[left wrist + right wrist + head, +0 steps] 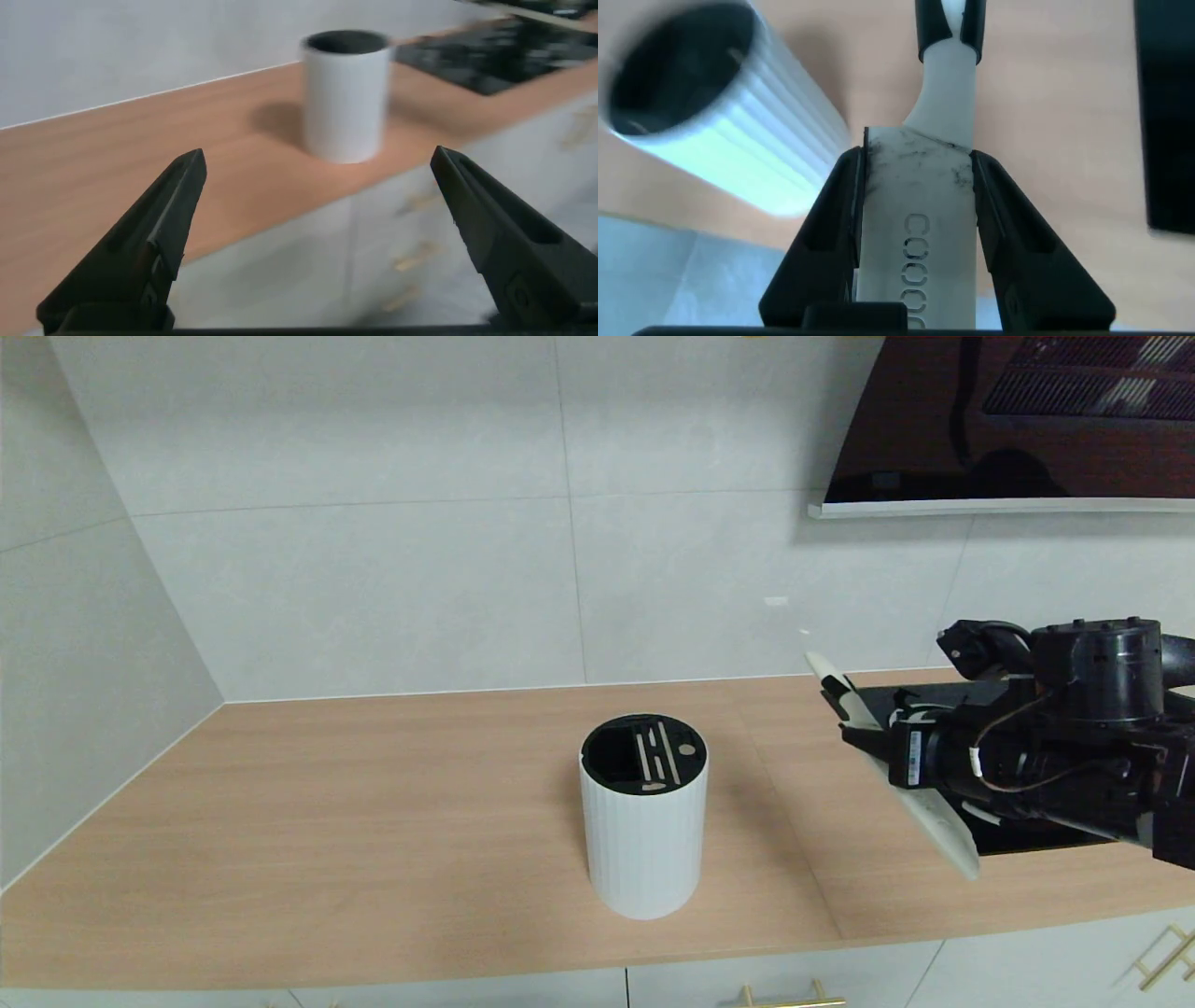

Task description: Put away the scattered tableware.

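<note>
- Tiled wall (373, 523) behind and wooden bench (373, 803) in front. A hood (1008, 420) hangs over a black cooktop (901, 695) on your right.
- Holder (644, 831): a white ribbed cylinder standing upright near mid-bench. Its dark top has one wide opening and several narrow slots.
- Utensil (938, 826): pale, flat and knife-like, held in the air to the right of the holder and apart from it. It is tilted, with the narrow black-collared end raised toward the wall.
- Right gripper (868, 737): its fingers (831, 233) are clamped across the utensil's broad part, one on each long edge, just below the neck.
- Left gripper (316, 159): its fingers (159, 233) are spread wide and hold nothing. It sits off the bench's front edge, facing the holder.
- Handling, as a judgement: expect the utensil to be light, stiff and smooth.
  - With a pinch on the thin edges alone, it may pivot or slide if you knock it against a slot rim.
  - A hold near the neck, as now, looks soundest and leaves a long end free to enter the holder.
- Views compared:
  - The head view gives you the utensil's full length, its tilt and the slot layout.
  - The right wrist view gives you the grip itself, grey scuffs and a row of embossed ovals on the face.
  - The left wrist view shows the holder's side, with cabinet fronts (308, 271) below the bench.
</note>
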You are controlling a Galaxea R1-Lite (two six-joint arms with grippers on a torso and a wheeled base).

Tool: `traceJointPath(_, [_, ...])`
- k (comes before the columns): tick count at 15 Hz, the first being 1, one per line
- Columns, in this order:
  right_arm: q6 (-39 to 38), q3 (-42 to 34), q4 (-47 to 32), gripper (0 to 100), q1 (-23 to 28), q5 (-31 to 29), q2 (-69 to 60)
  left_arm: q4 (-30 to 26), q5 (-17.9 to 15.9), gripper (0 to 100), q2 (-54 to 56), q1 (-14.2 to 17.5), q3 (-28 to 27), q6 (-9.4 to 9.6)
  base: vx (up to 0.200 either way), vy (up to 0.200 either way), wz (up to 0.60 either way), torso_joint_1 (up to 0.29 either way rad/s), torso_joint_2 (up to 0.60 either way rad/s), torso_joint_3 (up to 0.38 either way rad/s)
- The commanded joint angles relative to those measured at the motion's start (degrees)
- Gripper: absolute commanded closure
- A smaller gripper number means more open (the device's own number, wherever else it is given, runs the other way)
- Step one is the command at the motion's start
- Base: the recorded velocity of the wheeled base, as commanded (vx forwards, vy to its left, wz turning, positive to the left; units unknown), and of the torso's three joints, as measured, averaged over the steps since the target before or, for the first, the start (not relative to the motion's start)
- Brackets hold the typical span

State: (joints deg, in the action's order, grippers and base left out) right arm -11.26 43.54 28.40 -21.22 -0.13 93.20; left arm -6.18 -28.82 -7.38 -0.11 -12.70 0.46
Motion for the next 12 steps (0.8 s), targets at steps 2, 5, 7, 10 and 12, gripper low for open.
traceJointPath(2, [0.1, 5.8, 0.1, 100, -1.8, 0.0, 2.9, -0.1, -9.3, 0, -25.5, -0.4, -14.0, 0.06, 0.0, 0.0, 0.0, 0.0, 0.0, 0.0])
traceJointPath(5, [0.2, 11.9, 0.2, 100, -4.2, -0.1, 6.3, 4.0, -12.3, 0, -44.8, -7.0, -23.4, 0.24, 0.0, 0.0, 0.0, 0.0, 0.0, 0.0])
traceJointPath(7, [0.1, 13.8, 0.8, 100, -7.3, -0.7, 7.2, 12.3, -12.0, 0, -57.0, -12.4, -27.9, -0.11, 0.0, 0.0, 0.0, 0.0, 0.0, 0.0])
traceJointPath(10, [-0.1, 13.3, 1.1, 100, -11.7, -1.4, 7.9, 22.4, -10.7, 0, -67.4, -18.4, -28.1, -6.97, 0.0, 0.0, 0.0, 0.0, 0.0, 0.0])
traceJointPath(12, [-0.1, 12.3, 3.9, 100, -14.8, -5.1, 7.9, 33.7, -8.3, 0, -74.2, -23.3, -27.4, -17.43, 0.0, 0.0, 0.0, 0.0, 0.0, 0.0])
